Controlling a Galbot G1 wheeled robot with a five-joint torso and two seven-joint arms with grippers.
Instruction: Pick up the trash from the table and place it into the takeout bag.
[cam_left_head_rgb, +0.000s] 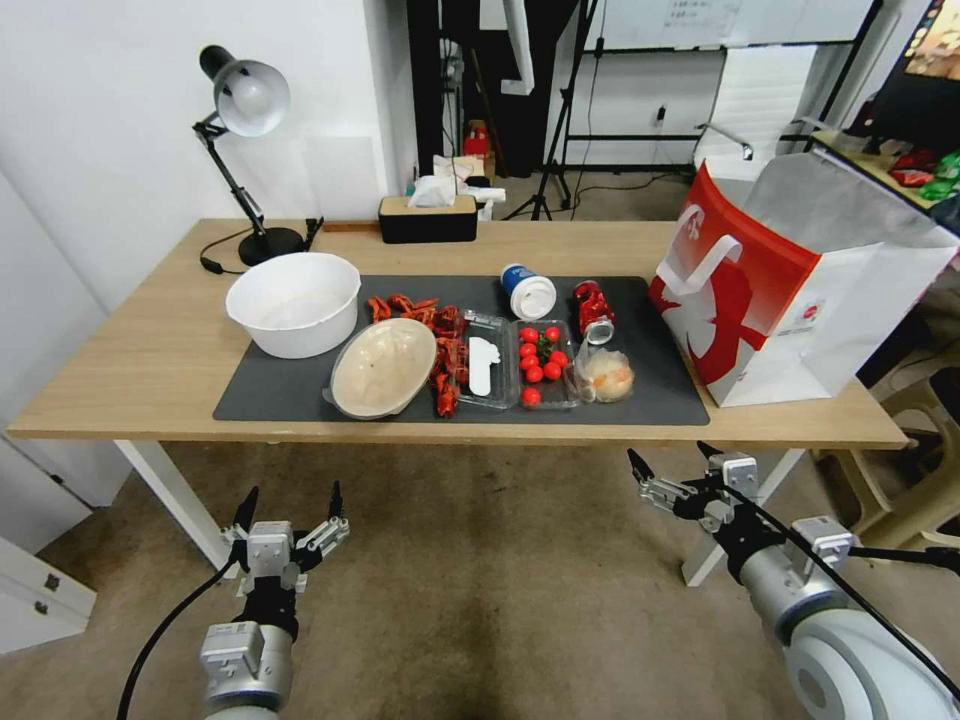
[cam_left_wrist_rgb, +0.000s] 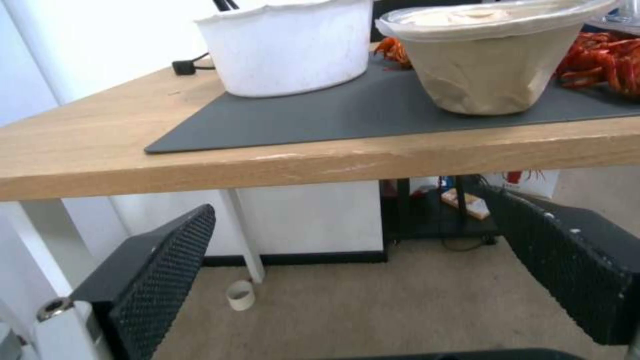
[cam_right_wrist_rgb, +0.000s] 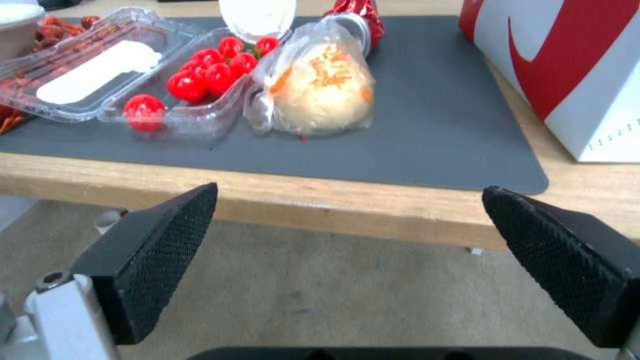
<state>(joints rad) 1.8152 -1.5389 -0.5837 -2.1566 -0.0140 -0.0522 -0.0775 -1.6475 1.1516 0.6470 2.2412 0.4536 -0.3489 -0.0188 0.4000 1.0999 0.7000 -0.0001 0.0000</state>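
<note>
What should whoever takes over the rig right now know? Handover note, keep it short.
Left gripper: open, holding nothing, low in front of the table's near edge, opposite the beige bowl.
Right gripper: open, holding nothing, below the near edge, opposite the wrapper with orange food.
On the grey mat: beige bowl, wrapper, crushed red can, blue-white cup lying on its side.
Takeout bag: upright, open, at the table's right end.
Done: nothing picked up; whether anything is in the bag cannot be seen.
Left: all of the above into the bag.
</note>
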